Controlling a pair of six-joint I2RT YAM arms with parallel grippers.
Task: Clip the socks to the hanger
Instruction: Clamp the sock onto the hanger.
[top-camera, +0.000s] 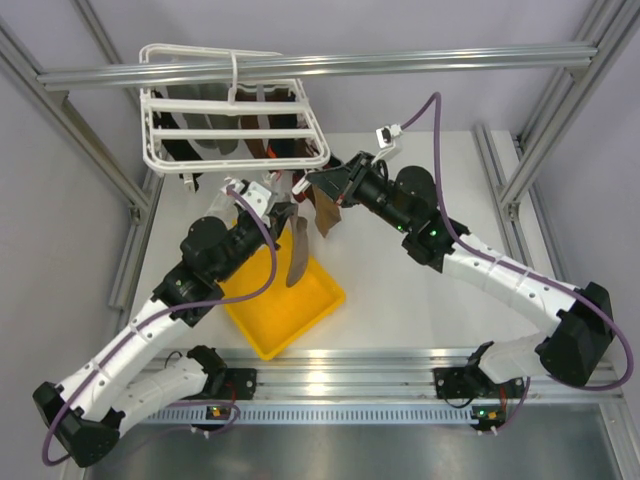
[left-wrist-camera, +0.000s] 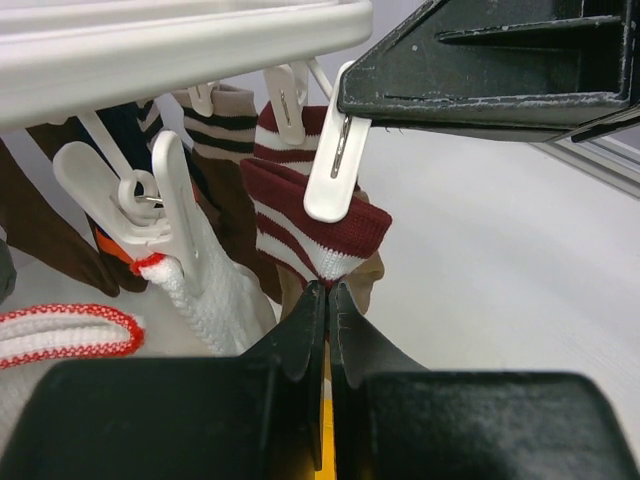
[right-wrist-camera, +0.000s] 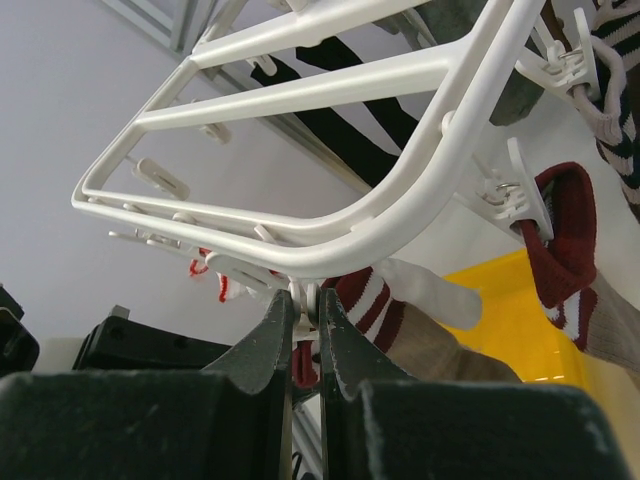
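The white hanger (top-camera: 230, 120) hangs from the top rail at the back left, and several socks are clipped under it. My left gripper (left-wrist-camera: 328, 287) is shut on the cuff of a maroon-and-white striped sock (left-wrist-camera: 320, 235). It holds the cuff up at an open white clip (left-wrist-camera: 335, 165). In the top view the left gripper (top-camera: 285, 215) has the sock (top-camera: 297, 255) hanging below it. My right gripper (right-wrist-camera: 306, 297) is shut on that clip's handles under the hanger's front rail (right-wrist-camera: 400, 190). It also shows in the top view (top-camera: 322, 186).
A yellow tray (top-camera: 285, 300) lies on the table under the left gripper. A white sock with red trim (left-wrist-camera: 200, 290) hangs from the neighbouring clip (left-wrist-camera: 170, 200). Another maroon sock (right-wrist-camera: 560, 240) is clipped further along. Aluminium frame posts (top-camera: 90, 140) stand around the table.
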